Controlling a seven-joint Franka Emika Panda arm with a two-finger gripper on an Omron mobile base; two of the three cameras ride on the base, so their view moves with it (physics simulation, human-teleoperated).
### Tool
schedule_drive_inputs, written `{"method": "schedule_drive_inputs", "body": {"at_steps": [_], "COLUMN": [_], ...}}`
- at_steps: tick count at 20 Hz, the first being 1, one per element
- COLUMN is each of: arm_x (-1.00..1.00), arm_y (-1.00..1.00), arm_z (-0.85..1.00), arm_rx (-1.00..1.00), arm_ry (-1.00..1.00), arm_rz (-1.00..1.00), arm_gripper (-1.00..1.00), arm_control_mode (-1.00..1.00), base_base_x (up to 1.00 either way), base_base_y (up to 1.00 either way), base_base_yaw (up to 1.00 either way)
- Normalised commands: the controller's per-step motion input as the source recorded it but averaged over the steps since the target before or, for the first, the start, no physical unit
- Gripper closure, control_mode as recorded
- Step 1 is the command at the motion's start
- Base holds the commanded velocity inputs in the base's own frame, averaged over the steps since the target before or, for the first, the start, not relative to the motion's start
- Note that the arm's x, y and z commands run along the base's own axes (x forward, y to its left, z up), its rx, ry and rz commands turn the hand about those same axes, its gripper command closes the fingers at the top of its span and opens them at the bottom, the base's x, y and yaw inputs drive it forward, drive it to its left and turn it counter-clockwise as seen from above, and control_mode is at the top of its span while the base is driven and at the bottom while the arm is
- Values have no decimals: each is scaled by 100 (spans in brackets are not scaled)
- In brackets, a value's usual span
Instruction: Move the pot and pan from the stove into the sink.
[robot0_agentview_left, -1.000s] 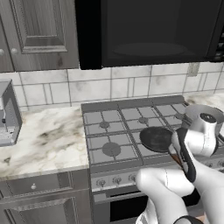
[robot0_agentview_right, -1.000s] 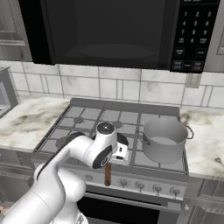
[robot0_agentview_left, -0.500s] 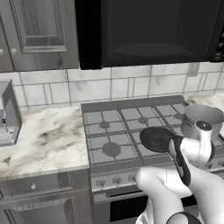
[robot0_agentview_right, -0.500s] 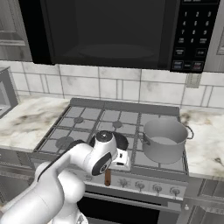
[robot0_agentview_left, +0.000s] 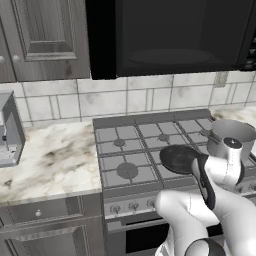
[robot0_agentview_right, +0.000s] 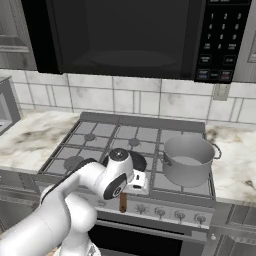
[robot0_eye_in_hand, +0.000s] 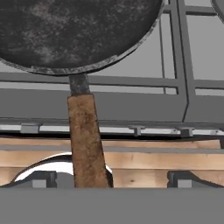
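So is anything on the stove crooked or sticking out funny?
A little. The pan's brown handle pokes out past the front edge of the stove, over the knobs. The pan itself sits flat on the grate, and the pot stands upright beside it. Nothing is spilled or broken.

Pot (robot0_agentview_right: 187, 160) crowds pan (robot0_agentview_left: 178, 157) on right; grates left of pan bare.

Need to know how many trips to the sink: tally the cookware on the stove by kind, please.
Pot: 1
Pan: 1
Total: 2
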Motion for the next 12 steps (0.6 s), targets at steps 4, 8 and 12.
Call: {"method": "schedule_drive_inputs", "body": {"at_steps": [4,8,12], "arm_x": [0,0,-2], "arm_y": [35,5,16], "arm_z": [-7,-12,-67], "arm_rx": [-6,0,0], "arm_ry": [1,2,6], "arm_rz": [-1,0,2], "arm_gripper": [-100,-100,-100], "arm_control_mode": [-100,-100,-100], "base_base_x": [0,0,0], "base_base_y": [0,0,0], "base_base_yaw": [0,0,0]}}
